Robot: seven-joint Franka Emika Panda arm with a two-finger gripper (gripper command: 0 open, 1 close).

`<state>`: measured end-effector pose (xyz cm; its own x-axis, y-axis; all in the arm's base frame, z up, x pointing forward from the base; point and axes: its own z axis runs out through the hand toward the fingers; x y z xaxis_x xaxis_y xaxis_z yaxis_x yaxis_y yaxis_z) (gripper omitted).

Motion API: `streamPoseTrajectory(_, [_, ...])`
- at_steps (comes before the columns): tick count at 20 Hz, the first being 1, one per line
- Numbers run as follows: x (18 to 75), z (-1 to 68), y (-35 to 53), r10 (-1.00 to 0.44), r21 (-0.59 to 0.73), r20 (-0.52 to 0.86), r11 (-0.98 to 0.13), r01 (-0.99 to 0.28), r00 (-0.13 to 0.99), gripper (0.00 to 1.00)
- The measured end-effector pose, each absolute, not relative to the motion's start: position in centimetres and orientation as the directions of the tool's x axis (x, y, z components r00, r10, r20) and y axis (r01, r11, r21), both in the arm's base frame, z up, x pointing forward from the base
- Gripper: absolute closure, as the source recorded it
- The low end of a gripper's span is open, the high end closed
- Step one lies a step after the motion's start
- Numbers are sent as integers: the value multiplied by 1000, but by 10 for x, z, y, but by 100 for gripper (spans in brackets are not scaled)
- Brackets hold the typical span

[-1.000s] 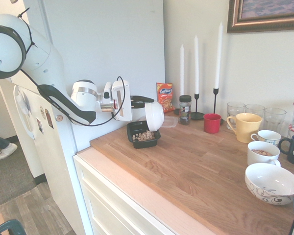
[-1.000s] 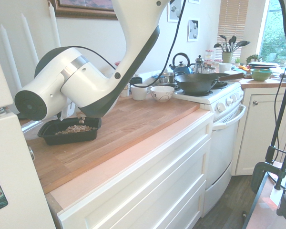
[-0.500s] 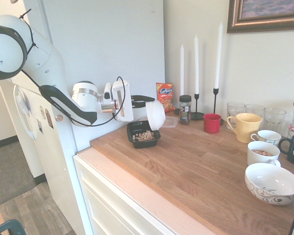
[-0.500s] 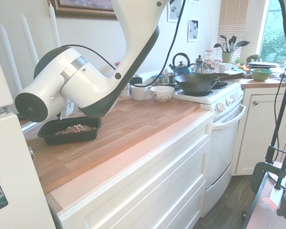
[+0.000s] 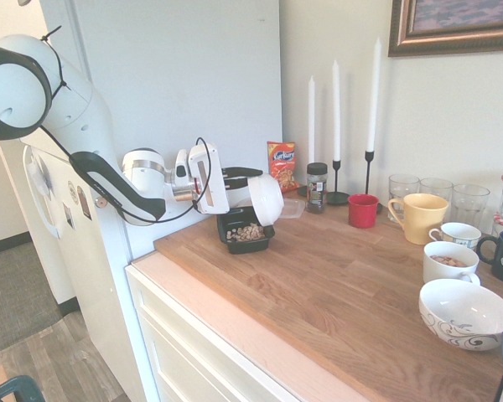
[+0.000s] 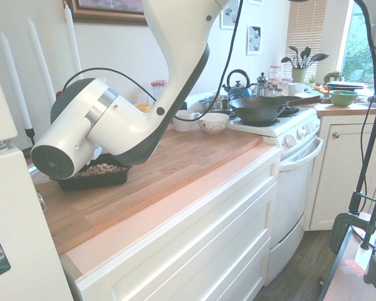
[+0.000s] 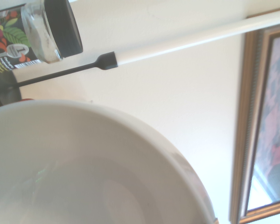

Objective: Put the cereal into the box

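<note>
Cereal [image 5: 249, 232] fills black box [image 5: 233, 219]; claw [image 5: 250, 184] grips tipped white bowl [image 5: 266, 198].

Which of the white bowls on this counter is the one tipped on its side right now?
The plain white bowl in the gripper, held sideways above the black tray. The patterned bowl sits upright at the counter's other end.

Arm: white, reaching in level from the fridge side, elbow bent low.
Wrist: horizontal, rolled so the hand lies on its side.
Gripper [image 5: 250, 176]: dark fingers pointing level, clamped tight on the rim of a tipped white bowl [image 5: 266, 198].
</note>
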<state>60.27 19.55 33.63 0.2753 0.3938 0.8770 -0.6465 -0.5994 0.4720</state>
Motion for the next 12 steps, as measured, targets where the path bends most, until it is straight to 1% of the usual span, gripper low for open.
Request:
streamPoseTrajectory(3, [600,330,201,401,476,874,-594,-648,275,100])
streamPoseTrajectory(12, [600,338,199,422,462,873,-553,-693,245,100])
